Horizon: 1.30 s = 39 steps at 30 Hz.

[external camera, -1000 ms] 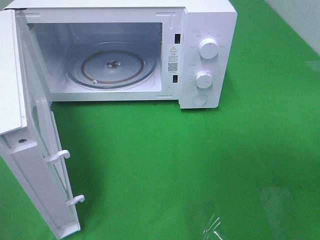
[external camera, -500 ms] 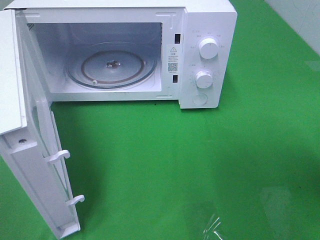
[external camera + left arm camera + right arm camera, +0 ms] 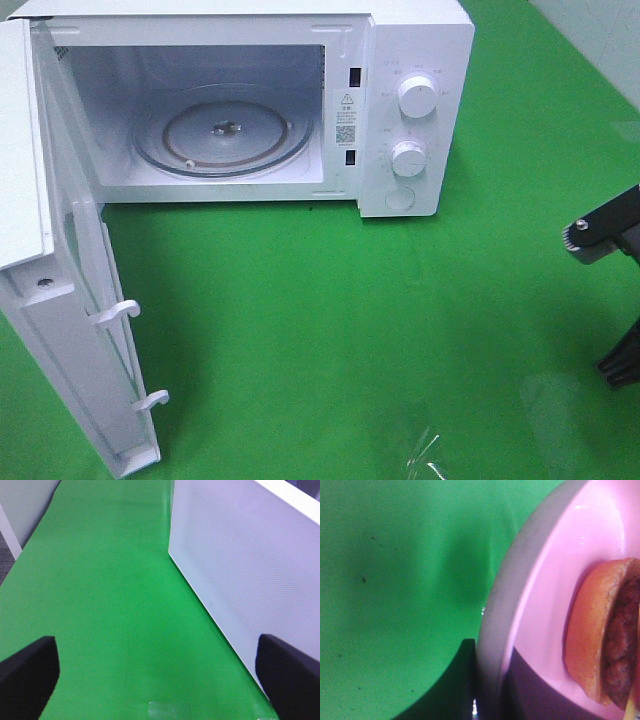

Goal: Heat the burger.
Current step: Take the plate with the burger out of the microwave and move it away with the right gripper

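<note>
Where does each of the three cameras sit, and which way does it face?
Exterior high: mounted above, looks down at the open microwave and green table; part of the right arm enters.
Left wrist: looks along the table beside the microwave door; open left gripper.
Right wrist: close on the pink plate with the burger.
All share the table.

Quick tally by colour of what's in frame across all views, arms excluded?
White: 1, microwave, door open
Clear: 1, glass turntable inside it
Pink: 1, plate
Brown: 1, burger on the plate
Green: 1, table cover
Total: 5
</note>
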### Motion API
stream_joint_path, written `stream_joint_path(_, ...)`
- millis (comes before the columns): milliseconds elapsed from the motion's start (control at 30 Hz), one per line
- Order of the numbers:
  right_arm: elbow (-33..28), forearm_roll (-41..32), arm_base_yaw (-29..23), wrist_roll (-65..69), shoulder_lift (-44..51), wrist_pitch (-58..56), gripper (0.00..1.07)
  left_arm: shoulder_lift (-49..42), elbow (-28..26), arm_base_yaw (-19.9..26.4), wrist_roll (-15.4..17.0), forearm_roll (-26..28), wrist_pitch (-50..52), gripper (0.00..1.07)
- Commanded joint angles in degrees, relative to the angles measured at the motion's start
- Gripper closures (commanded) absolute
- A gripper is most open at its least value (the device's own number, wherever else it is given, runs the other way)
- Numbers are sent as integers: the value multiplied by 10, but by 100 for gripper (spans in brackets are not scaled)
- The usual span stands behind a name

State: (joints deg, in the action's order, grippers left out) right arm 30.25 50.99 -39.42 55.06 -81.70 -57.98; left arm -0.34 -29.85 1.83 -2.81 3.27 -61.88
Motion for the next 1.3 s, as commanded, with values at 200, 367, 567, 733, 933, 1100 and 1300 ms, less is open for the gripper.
stream_joint_path(200,16,34,7,46,-85,28,107,-9,1,1,3,-1,6,7)
stream_joint_path(367,16,35,38,66,-140,75,107,-9,1,1,3,-1,6,7)
stream_joint_path(567,16,44,62,106,-190,129,104,-9,1,1,3,-1,6,7)
stream_joint_path(733,16,40,61,106,-196,142,100,-9,1,1,3,-1,6,7)
stream_joint_path(933,17,2,61,93,-190,156,75,-9,1,1,3,-1,6,7)
stream_joint_path(1100,17,-29,61,63,-151,156,62,-9,1,1,3,-1,6,7)
stream_joint_path(1300,17,-75,61,-2,-75,156,61,-9,1,1,3,-1,6,7)
